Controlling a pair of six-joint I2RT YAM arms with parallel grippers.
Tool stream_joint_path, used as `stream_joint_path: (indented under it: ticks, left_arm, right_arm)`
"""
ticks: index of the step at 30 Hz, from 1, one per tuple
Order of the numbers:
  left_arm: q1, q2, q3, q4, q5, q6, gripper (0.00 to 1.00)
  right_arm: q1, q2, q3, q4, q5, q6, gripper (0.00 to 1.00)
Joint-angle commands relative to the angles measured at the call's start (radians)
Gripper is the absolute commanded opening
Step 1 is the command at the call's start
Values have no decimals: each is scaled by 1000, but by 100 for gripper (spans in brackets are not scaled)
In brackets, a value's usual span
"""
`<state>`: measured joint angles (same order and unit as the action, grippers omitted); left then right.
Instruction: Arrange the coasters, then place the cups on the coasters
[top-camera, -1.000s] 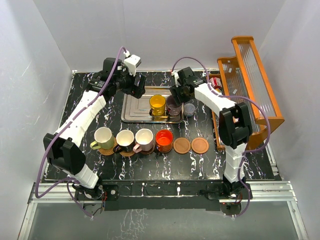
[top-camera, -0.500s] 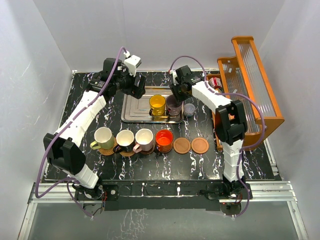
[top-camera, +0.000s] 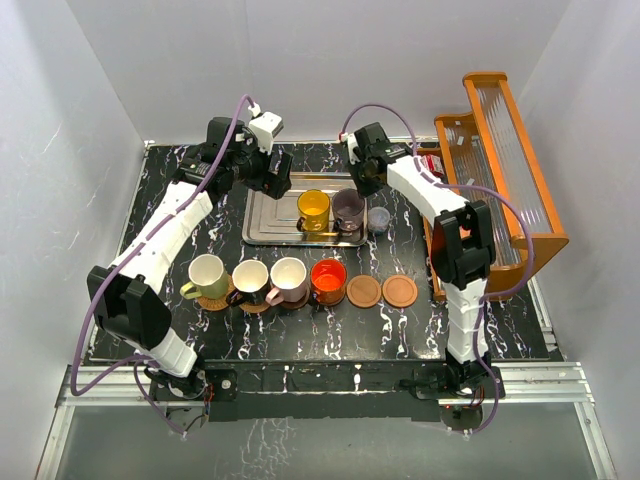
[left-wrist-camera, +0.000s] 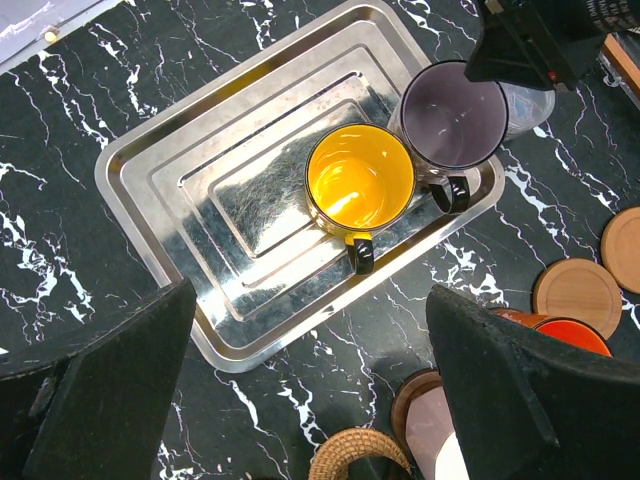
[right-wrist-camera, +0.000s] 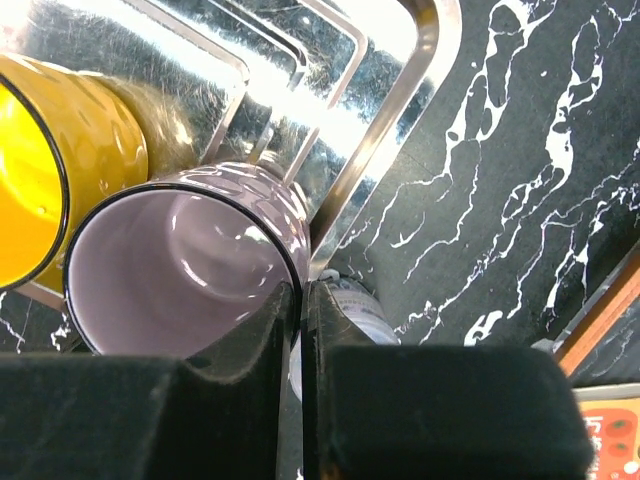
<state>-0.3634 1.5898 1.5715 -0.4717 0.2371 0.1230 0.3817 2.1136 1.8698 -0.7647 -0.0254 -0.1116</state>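
Observation:
On the steel tray (top-camera: 268, 218) stand a yellow-orange cup (top-camera: 314, 207) and a purple-grey cup (top-camera: 348, 210). My right gripper (right-wrist-camera: 303, 300) is shut on the purple-grey cup (right-wrist-camera: 170, 270), one finger inside its right wall and one outside. My left gripper (left-wrist-camera: 310, 390) hangs open above the tray's back-left corner, holding nothing. In front, green (top-camera: 207, 272), black (top-camera: 249, 277), pink (top-camera: 288, 275) and red-orange (top-camera: 328, 275) cups sit in a row on coasters. Two bare wooden coasters (top-camera: 363, 291) (top-camera: 399, 291) continue the row to the right.
A tiny lidded jar (top-camera: 379, 217) stands just right of the tray, against my right gripper's outer finger. An orange rack (top-camera: 495, 170) runs along the table's right side. White walls close in the back and sides.
My right gripper's jaws have closed onto the purple-grey cup's wall, and the wrist has shifted slightly toward the back. The left arm has not moved.

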Motion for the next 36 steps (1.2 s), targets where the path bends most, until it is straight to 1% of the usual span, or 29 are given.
stream_joint_path:
  ticks: [1,3,8,11,17,23,36]
  left_arm:
    - [4,-52,-4,7,22,8,99]
    - [4,-50,-1,6,21,8,99]
    - [4,-46,2,6,34,7,99]
    - [4,-43,5,6,43,5,99]
    - [4,-43,3,5,50,3,99]
    - [3,-45,1,5,50,5,99]
    - [4,-50,2,1,55,6,99]
  right_arm:
    - [-17,-140,58,-26,-2,-36,2]
    - [-20,-179,48,-37,-8,-41,0]
    - [-26,-265,7,-36,-24,-36,0]
    - [-27,-281,-25,-30,-43,-30,0]
    - [-32,-254,-62,-1,-104,-8,0]
    - [-35,-201,-52,25,-169,18,0]
    - [-64,-104,-67,62,-232,37,0]
